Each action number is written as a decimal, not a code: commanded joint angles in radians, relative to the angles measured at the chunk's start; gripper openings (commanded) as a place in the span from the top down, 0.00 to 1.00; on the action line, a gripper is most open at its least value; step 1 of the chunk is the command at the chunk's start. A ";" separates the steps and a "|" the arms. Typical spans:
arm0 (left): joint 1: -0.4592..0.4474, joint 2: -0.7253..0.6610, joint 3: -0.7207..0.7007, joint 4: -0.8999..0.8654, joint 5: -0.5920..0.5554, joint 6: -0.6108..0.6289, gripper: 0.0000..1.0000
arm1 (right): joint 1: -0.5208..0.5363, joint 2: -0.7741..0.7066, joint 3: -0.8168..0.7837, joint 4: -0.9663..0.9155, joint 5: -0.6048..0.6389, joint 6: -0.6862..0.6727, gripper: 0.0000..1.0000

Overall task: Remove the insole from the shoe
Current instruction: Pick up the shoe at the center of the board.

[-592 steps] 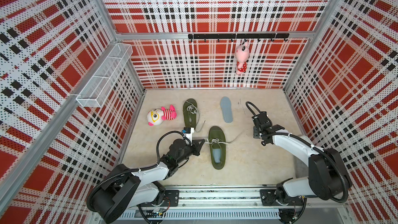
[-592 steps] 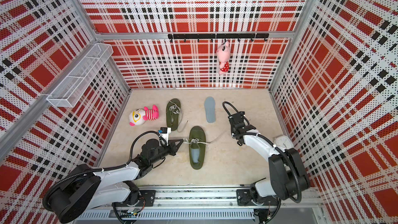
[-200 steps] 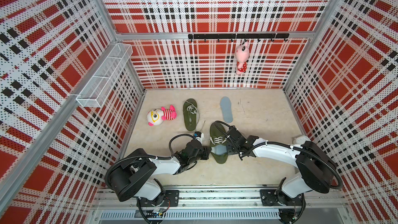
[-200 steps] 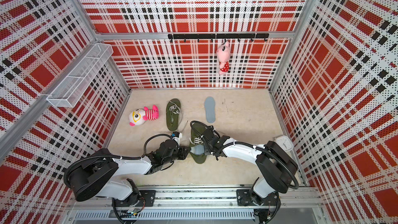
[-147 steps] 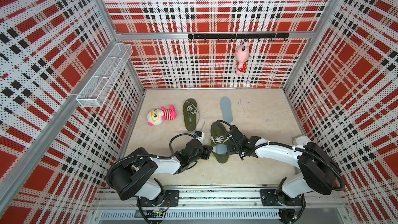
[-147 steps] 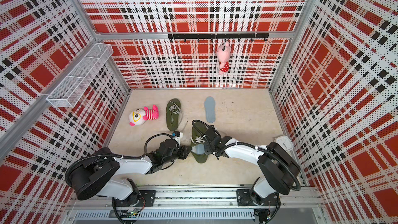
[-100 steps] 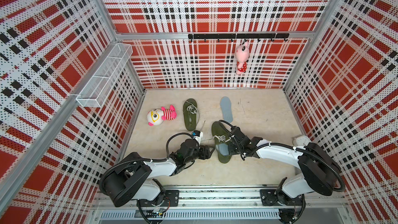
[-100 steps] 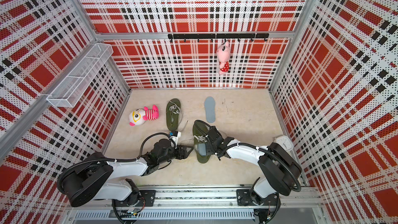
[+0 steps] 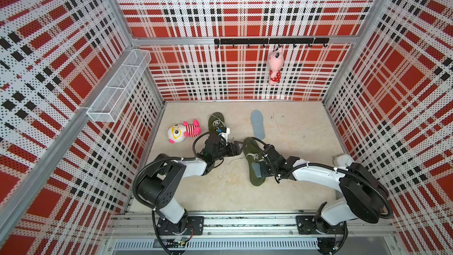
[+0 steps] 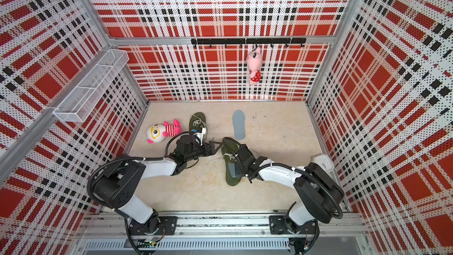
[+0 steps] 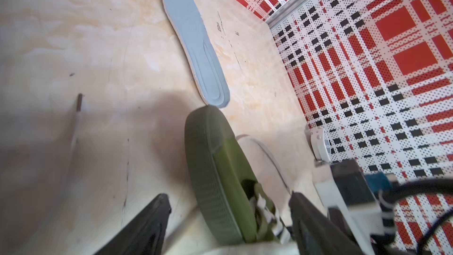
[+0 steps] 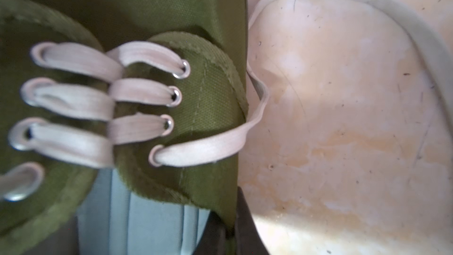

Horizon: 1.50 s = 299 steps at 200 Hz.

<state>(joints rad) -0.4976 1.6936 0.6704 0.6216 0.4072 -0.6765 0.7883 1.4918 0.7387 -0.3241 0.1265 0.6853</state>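
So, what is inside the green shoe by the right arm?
A blue-grey insole lies in the shoe, visible through the opening. Its front part is covered by the laces and the green fabric.

Left fingers (image 11: 147, 226) spread, right fingers (image 12: 247, 231) pinched.

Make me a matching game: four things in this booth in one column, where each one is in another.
1 pink doll
2 loose insole
3 striped toy
4 near shoe

A pinched by the right gripper
B lying alone toward the back wall
C hanging from the hook rail
D lying beside the far shoe

Pairs: 1-C, 2-B, 3-D, 4-A
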 commanded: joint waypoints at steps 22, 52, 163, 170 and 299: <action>0.001 0.190 0.157 -0.011 0.023 -0.021 0.20 | -0.008 -0.001 -0.016 -0.040 -0.010 -0.003 0.91; -0.015 0.271 0.237 -0.013 0.045 -0.029 0.22 | -0.008 0.005 -0.012 -0.039 -0.017 -0.009 0.91; -0.015 0.332 0.285 0.049 0.091 -0.046 0.68 | -0.008 -0.024 -0.050 0.000 -0.020 0.008 0.92; -0.012 0.322 0.275 0.069 0.098 -0.047 0.72 | -0.008 -0.031 -0.053 0.002 -0.015 0.005 0.91; -0.041 0.016 -0.029 0.397 -0.087 0.045 0.90 | -0.061 -0.412 -0.020 -0.054 -0.196 -0.164 0.44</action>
<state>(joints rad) -0.5182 1.7718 0.6693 0.9077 0.3862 -0.6605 0.7341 1.1294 0.6834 -0.3084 -0.0265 0.5671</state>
